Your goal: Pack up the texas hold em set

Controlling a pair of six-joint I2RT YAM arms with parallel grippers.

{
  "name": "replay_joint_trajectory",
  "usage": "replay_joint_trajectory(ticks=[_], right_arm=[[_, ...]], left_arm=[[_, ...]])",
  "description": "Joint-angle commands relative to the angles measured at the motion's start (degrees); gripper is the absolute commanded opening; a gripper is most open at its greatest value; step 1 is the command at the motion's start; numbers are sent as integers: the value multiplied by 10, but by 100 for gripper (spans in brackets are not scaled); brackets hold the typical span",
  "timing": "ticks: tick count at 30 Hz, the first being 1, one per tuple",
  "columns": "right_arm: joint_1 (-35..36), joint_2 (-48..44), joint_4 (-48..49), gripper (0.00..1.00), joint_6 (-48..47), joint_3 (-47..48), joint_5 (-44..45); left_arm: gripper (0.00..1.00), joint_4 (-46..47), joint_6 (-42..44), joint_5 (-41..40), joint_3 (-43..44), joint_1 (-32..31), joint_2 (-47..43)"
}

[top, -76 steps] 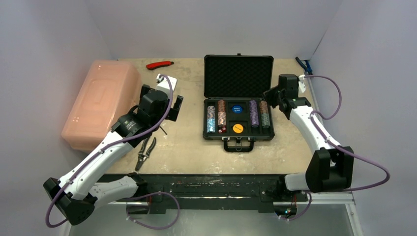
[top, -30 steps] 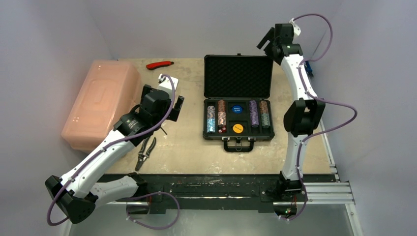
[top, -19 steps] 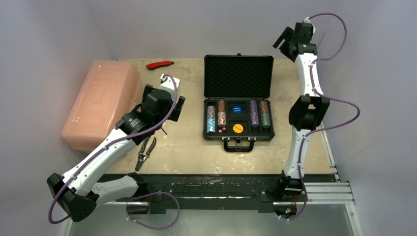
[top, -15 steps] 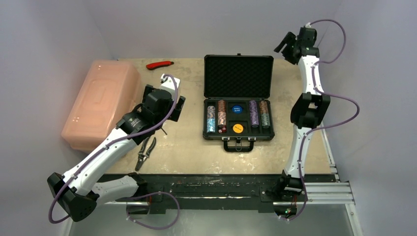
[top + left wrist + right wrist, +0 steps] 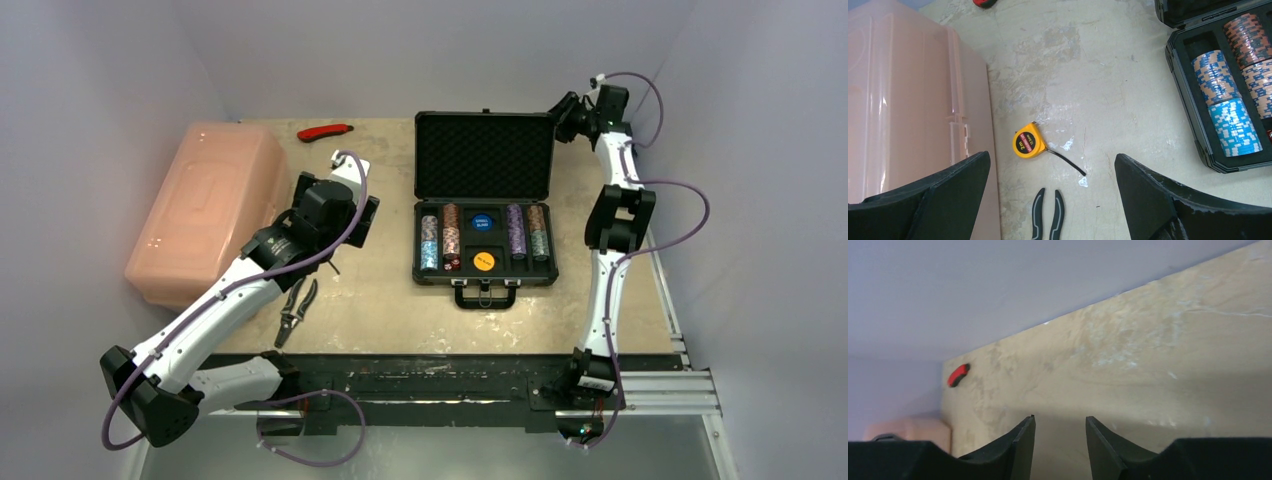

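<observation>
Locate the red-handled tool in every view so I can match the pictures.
Top external: red-handled tool at the table's far edge, right of the pink box.
Left wrist: only its end, at the top edge.
Right wrist: small, at left, above the pink box.
Shared landmark: the pink box.

Worktop (image 5: 380, 300) layout.
Open briefcase (image 5: 485, 155) at centre (chip stacks (image 5: 451, 235) in its near half); plastic box (image 5: 205, 210) along the left edge; tape measure (image 5: 1028, 142) and pliers (image 5: 295, 312) between them; cutter (image 5: 325, 131) at the far edge.

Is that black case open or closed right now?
Open. The case has its lid swung back, and the chip stacks inside are exposed.
</observation>
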Motion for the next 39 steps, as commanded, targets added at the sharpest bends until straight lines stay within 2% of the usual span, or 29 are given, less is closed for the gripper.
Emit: replay_joint_trajectory(ticks=[1,7,20,39], right_arm=[[-5,4,100,45,32,17,-185],[-4,-16,152,41,37,-25,-262],[4,-105,131,39,-7,-128,-249],[29,-178,65,36,-46,-196,-220]], left_arm=[[95,14,14,-13,3,2,2],[95,14,14,-11,4,2,3],[95,12,14,-13,3,2,-4],[95,13,12,-5,2,2,-32]])
